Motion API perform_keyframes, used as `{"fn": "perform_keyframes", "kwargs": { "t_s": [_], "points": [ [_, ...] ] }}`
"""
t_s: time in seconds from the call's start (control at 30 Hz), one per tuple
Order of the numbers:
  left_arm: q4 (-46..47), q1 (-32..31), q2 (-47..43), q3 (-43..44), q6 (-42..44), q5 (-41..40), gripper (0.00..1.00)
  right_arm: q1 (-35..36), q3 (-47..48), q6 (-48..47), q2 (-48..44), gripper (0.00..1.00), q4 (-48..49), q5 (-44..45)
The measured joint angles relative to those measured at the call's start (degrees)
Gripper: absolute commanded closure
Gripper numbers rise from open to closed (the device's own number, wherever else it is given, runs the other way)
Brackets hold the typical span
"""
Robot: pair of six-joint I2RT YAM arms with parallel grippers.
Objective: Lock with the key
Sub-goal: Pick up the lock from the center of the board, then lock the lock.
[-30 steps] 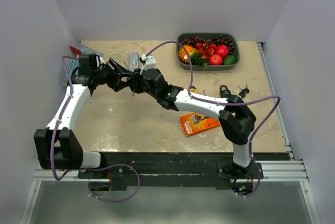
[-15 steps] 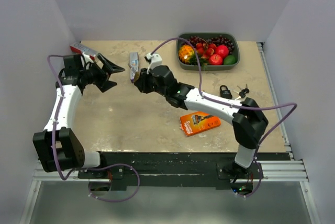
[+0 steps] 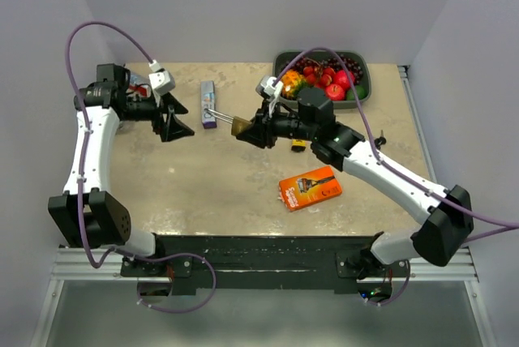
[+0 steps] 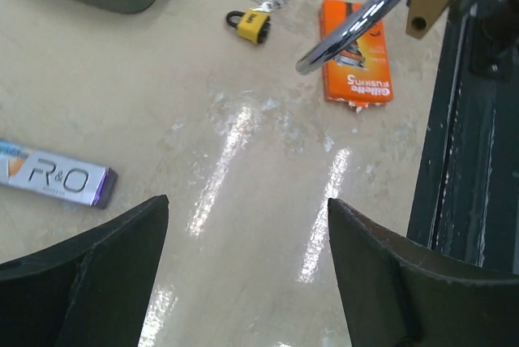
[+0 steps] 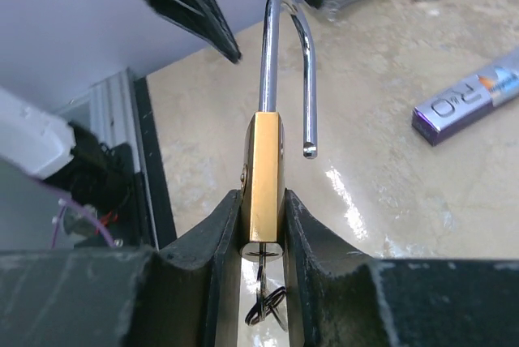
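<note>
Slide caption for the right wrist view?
Right gripper holds a brass padlock with its steel shackle open, keys hanging below.

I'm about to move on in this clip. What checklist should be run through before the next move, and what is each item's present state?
1. Brass padlock clamped in right pincer: ok, one finger on each side of the body.
2. Key seated in the padlock's base: ok, its ring hangs below.
3. Silver steel shackle shut: not ok, its free end is out of the body.
4. Free end lined up with its hole: cannot tell.
5. Left pincer free to help: ok, open, empty, apart from the padlock.
</note>
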Motion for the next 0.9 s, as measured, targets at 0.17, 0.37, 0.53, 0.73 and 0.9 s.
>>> {"fn": "perform_keyframes", "kwargs": {
  "t_s": [0.17, 0.37, 0.53, 0.73, 0.9],
  "points": [
    [-5.35, -6.32, -5.57, -4.76, 15.08, 2.01, 0.32, 0.02, -0.02, -5.51, -3.91, 1.0, -3.63, -8.22],
    [1.84, -10.08, -16.09, -10.82, 11.89, 5.01, 0.42, 0.31, -0.59, -8.44, -5.35, 1.0, -5.51, -12.15],
    [8.59, -11.34, -19.67, -12.26, 6.93, 5.35, 0.53, 0.35, -1.97, -9.62, -6.23, 1.0, -6.78, -12.63],
    [10.56, -14.53, -19.3, -12.76, 4.39, 4.59, 0.6, 0.81, -2.86, -10.32, -6.51, 1.0, -6.97, -13.18],
    [10.34, -15.26, -17.59, -13.31, 3.54, 4.17, 0.6, 1.14, -2.86, -11.72, -6.88, 1.0, -7.37, -13.11]
  ]
}}
